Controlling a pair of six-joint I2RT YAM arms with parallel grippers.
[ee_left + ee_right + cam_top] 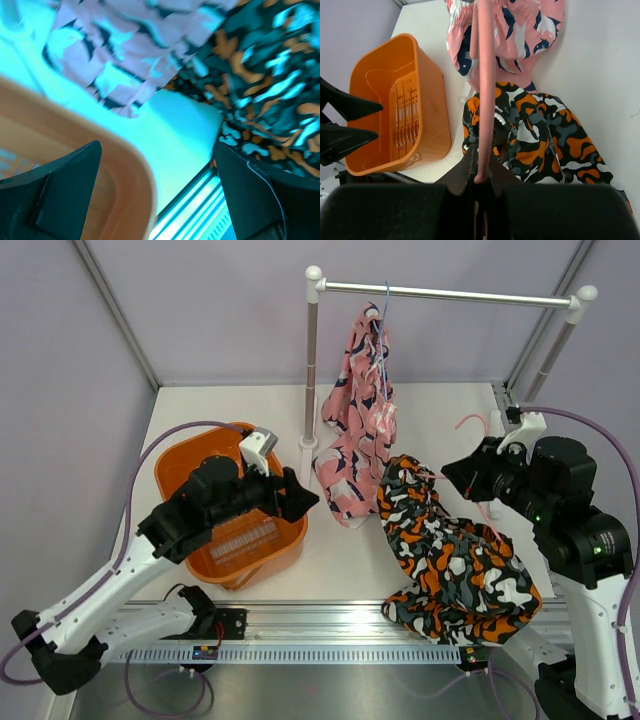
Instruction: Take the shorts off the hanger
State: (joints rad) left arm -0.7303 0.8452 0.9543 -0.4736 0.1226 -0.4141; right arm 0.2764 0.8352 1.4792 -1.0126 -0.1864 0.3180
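Your right claw (pixel 480 177) is pinched narrow on the near end of the pink hanger (pixel 485 90). Its bar runs away from the wrist camera, over the camouflage shorts (pixel 455 565). Those shorts hang above the front right edge of the tabletop (pixel 330 555), with one end lifted up beside the claw. They are still on that hanger.

The pink shorts (pixel 355 430) hang at the back centre from a thin pale hanger (pixel 383 335) on the rail (pixel 450 292), hem down by the tabletop.

Your left claw (pixel 295 498) gapes wide, holding nothing, over the right rim of the orange basket (pixel 190 455) near the left edge. Its wrist view is blurred and tinted blue. The fingers (pixel 65 185), the basket rim and both fabrics can be made out there.
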